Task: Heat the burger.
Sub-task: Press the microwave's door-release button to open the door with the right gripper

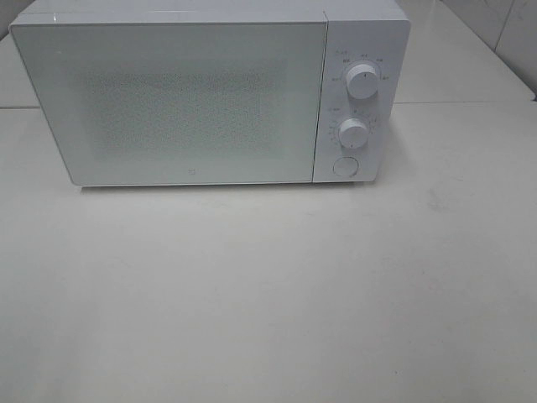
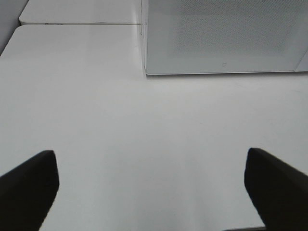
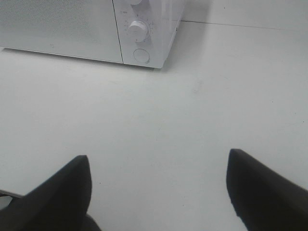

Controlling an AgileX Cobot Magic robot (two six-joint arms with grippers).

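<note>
Oddly, we find no burger in any of the three views. The counter (image 1: 268, 294) in front of the microwave (image 1: 185, 101) shows nothing on it, and the microwave's door (image 1: 168, 96) is shut flat. Its speckled window is too cloudy for us to tell whether anything sits inside. The burger may be in there or out of frame; we cannot say which.

Both tools hang low over the counter, well short of the microwave. The left tool (image 2: 149, 161) has its jaws spread wide with nothing between them. The right tool (image 3: 158, 161) is also spread and empty, facing the control panel with the lower knob (image 3: 138, 30) and the round button (image 3: 141, 56).

As for handling, we judge a burger to be light but soft and loosely stacked. Squeezing the bun would crush it, and a pinch at the top could let the filling slide out sideways. We would take it low, with the jaws across the full stack near the bottom bun, closing only until it is steady. A glossy bun may also be slippery, so we would keep it level. If it rests on a plate, gripping the plate's rim may be safer.
</note>
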